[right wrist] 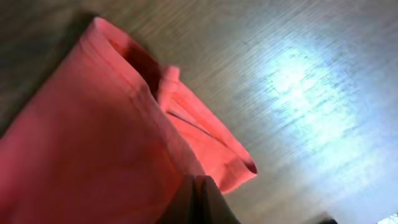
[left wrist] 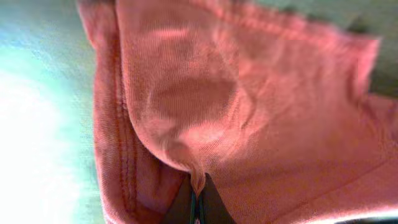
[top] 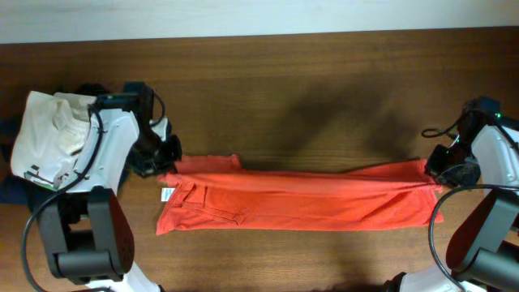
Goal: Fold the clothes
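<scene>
**Shirt stretched between two small pinches: slip is the main risk**

The shirt (top: 300, 199) lies as a long red-orange band across the near half of the table (top: 324, 73), pulled out from one arm to the other. The greatest danger is probably the tension itself. If either arm pulls outward or lifts unevenly, the cloth could slide out of a pinch and the band would sag or bunch, spoiling the fold line. A lesser risk is on the left, where the white garment (top: 49, 130) sits heaped just behind the arm. A wide swing there could catch or drag it. Smaller again, each grip looks to hold only a thin nip of fabric, so layers may separate and one may drop away.

The shirt appears already doubled lengthwise, with its upper edge fairly straight and its lower edge slightly bowed. The left end is rumpled, showing seams and a small white label (top: 168, 194). No lettering is visible.

The left claw (top: 166, 158) is closed on the shirt's left end, and its wrist view shows cloth gathered into a tuck between the tips (left wrist: 198, 202). The right claw (top: 435, 169) is likewise clamped on the right end, biting near a hemmed corner (right wrist: 198, 196).
</scene>
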Motion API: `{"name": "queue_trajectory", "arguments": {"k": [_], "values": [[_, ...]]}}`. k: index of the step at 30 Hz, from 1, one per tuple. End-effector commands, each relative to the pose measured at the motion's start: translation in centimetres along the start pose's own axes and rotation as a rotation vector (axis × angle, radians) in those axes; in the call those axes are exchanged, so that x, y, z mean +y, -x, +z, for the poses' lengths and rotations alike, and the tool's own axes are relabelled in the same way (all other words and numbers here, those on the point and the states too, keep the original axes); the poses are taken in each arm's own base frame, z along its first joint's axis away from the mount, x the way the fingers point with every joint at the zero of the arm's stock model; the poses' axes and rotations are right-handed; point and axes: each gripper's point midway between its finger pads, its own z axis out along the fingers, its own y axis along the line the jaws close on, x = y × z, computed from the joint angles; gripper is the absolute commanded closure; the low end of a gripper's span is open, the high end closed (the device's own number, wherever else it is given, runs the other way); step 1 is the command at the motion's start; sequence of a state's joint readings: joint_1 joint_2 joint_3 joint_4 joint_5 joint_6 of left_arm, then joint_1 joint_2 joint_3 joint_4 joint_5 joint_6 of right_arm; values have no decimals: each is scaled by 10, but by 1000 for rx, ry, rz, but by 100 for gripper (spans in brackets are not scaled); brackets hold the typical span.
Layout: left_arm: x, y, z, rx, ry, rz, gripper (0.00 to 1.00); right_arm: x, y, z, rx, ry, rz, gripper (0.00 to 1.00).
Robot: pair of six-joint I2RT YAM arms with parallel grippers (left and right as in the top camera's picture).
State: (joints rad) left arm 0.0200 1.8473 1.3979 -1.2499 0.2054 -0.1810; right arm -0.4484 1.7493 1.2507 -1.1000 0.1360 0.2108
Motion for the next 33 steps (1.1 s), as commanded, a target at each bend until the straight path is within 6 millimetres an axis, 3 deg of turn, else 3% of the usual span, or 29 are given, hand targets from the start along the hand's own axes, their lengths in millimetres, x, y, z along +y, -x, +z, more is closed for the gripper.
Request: {"name": "queue_trajectory", "arguments": {"k": [1, 3, 5, 7, 8, 10, 12, 15, 18, 23, 26, 27, 29, 30, 33], "values": [[9, -26, 18, 79, 5, -28, 100, -15, -8, 2, 19, -71, 15, 87], [16, -47, 32, 152, 20, -44, 96, -23, -19, 5, 58, -121, 5, 85], [18, -56, 34, 184, 27, -51, 44, -24, -29, 10, 92, -126, -2, 69], [20, -59, 33, 199, 36, -54, 38, -16, -32, 11, 107, -75, 1, 68], [18, -57, 30, 192, 35, -52, 38, -3, -35, 11, 124, -1, 4, 67], [5, -32, 11, 102, -7, -30, 39, 16, -42, 10, 155, 112, -41, 68], [-23, -1, -8, -24, -86, 27, 41, 25, -47, 11, 177, 164, -52, 68], [-75, 25, -5, -154, -168, 176, 42, 24, -52, 16, 188, 162, -60, 68], [-118, 31, 19, -186, -167, 276, 41, 24, -57, 22, 196, 160, -60, 67], [-129, 37, 81, -107, -114, 196, 41, 25, -55, 22, 189, 161, -60, 67], [-128, 38, 93, -92, -103, 196, 42, 25, -55, 22, 188, 161, -60, 67], [-128, 39, 95, -91, -103, 196, 66, 25, -55, 22, 189, 161, -60, 67], [-128, 37, 96, -85, -101, 197, 92, 25, -55, 22, 188, 161, -60, 67], [-129, 36, 96, -82, -104, 199, 99, 25, -55, 22, 188, 161, -60, 67], [-134, 35, 81, -68, -132, 190, 99, 25, -55, 22, 188, 161, -60, 67]]}}
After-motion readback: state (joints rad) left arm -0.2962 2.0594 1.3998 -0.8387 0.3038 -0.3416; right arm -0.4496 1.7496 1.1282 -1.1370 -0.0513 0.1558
